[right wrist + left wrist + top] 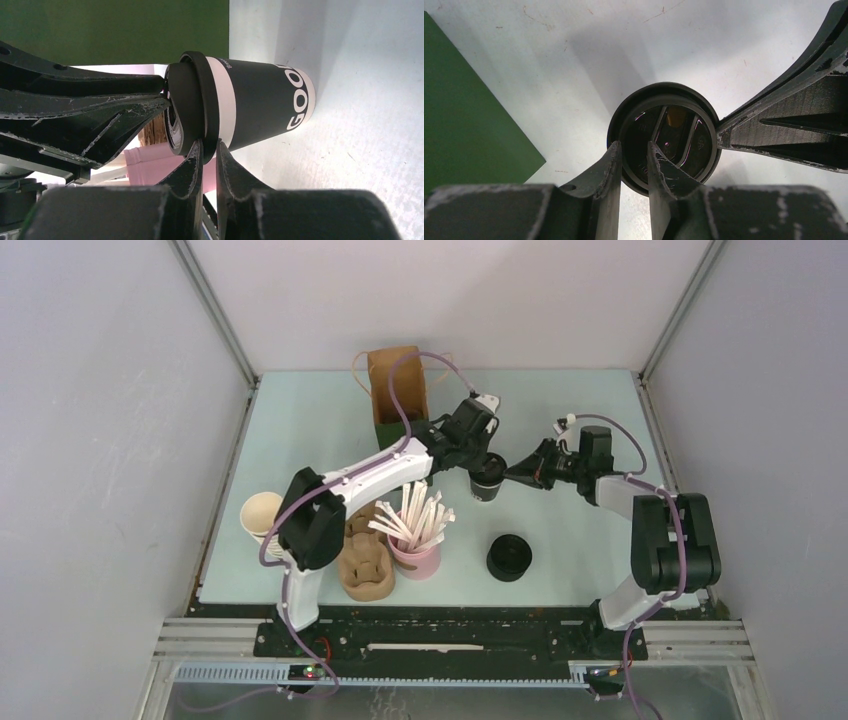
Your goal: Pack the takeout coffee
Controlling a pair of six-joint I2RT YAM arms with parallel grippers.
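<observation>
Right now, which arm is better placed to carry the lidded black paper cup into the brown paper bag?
Probably left. The left tool pinches the rim of the lidded black paper cup from above, and the brown paper bag stands beside that arm; the right tool only presses against the side of the rim.

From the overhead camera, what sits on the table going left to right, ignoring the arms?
stack of cream-lined cups → cardboard cup carrier → pink straw holder → takeout coffee → black stack of lids. The brown bag behind overlaps these, so it is omitted.
</observation>
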